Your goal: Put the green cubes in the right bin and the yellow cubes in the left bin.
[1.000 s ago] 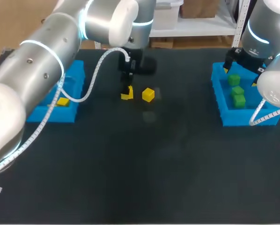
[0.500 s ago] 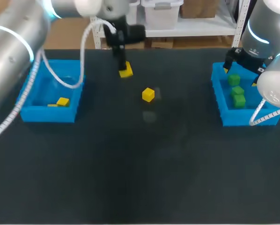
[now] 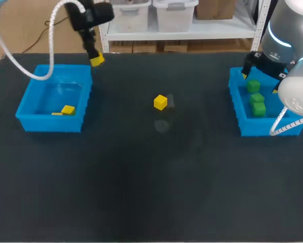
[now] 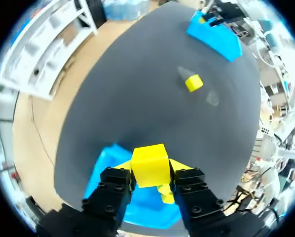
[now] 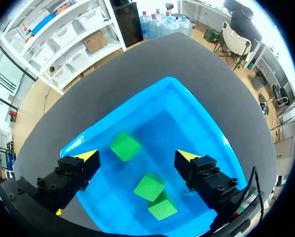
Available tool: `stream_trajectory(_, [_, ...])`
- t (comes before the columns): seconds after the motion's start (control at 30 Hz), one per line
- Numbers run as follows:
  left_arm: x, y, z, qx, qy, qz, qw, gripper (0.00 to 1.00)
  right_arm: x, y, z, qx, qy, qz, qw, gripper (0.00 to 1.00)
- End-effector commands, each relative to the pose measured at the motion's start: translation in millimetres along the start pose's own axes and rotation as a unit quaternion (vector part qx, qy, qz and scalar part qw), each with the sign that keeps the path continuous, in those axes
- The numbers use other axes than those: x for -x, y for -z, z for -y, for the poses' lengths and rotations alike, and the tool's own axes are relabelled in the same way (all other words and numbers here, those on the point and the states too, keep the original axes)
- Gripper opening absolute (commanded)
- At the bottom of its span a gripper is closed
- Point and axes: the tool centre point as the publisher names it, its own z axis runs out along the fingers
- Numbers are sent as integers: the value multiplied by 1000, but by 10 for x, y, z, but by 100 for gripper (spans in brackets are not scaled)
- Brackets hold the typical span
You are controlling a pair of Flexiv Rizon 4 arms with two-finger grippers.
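Left gripper clamps yellow cube; seemingly over left bin edge.

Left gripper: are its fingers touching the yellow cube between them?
Touching. The left wrist view shows the yellow cube clamped between both fingers of the left gripper, with no gap visible on either side.

you see a plain dark charcoal table, with no pattern on it. the left bin and the right bin are both bright blue. the held cube, the loose cube and the two cubes in the left bin are yellow. the three cubes in the right bin are green. your left end effector and right end effector are black with yellow tips. the right arm is silver-grey with a pale blue ring.
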Motion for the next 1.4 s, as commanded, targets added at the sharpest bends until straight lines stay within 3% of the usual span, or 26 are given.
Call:
stream_trajectory(0.03, [-472, -133, 162, 71, 33, 76, 994, 0, -1, -1, 5, 0, 0, 0, 1000, 100])
stream_trajectory(0.3, [-919, -129, 86, 104, 122, 54, 986, 0, -1, -1, 5, 0, 0, 0, 1000, 100])
stream_trajectory(0.4, [-1046, -119, 54, 125, 152, 34, 980, 0, -1, -1, 5, 0, 0, 0, 1000, 100])
stream_trajectory(0.5, [-1169, -133, 12, 161, 177, -12, 971, 0, -1, -1, 5, 0, 0, 0, 1000, 100])
stream_trajectory(0.53, [-1188, -138, 11, 162, 183, -14, 970, 29, -1, -1, 5, 0, 0, 0, 1000, 100])
stream_trajectory(0.57, [-1192, -142, 14, 158, 186, -11, 970, 86, -1, -1, 5, 0, 0, 0, 1000, 100])
stream_trajectory(0.6, [-1193, -145, 16, 158, 189, -7, 969, 100, -1, -1, 5, 0, 0, 0, 1000, 100])
stream_trajectory(0.73, [-1155, -135, 34, 159, 191, -7, 969, 100, -1, -1, 5, 0, 0, 0, 1000, 100])
stream_trajectory(0.9, [-869, -12, 103, 172, 182, 5, 968, 100, -1, -1, 5, 0, 0, 0, 1000, 100])
stream_trajectory(1.1, [-200, 181, 420, 141, 143, 52, 978, 100, -1, -1, 5, 0, 0, 0, 1000, 100])
stream_trajectory(1.3, [354, 208, 737, 103, 142, 98, 980, 100, -1, -1, 5, 0, 0, 0, 1000, 100])
stream_trajectory(1.4, [565, 146, 803, 94, 152, 109, 978, 100, -1, -1, 5, 0, 0, 0, 1000, 100])
